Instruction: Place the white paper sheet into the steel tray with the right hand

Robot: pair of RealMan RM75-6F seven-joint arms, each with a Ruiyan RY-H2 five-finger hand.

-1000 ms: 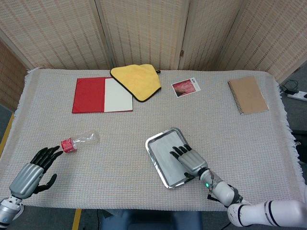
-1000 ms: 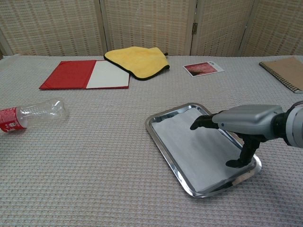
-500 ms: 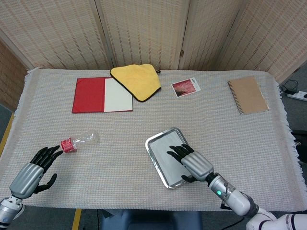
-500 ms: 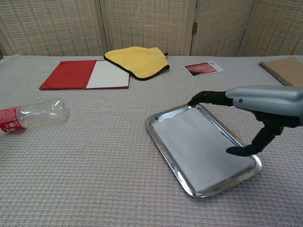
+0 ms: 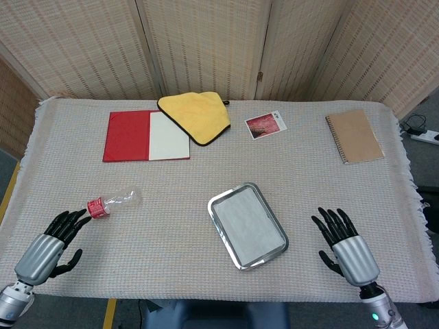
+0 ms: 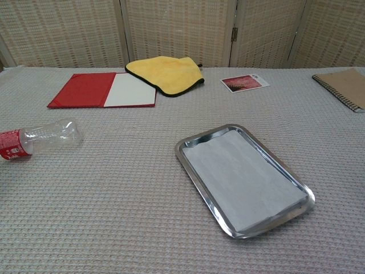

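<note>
Inside the steel tray (image 5: 281, 244) the white paper sheet (image 5: 250, 224) lies flat; right hand (image 5: 345, 248), fingers spread, should park clear.

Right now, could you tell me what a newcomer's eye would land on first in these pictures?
Probably the shiny rectangular steel tray near the table's front centre, with the white paper sheet lying flat inside it. Next, the bright yellow cloth at the back, overlapping a red folder that lies open. Both black-fingered robot hands, left robot hand and right robot hand, hover open near the front corners, holding nothing.
</note>
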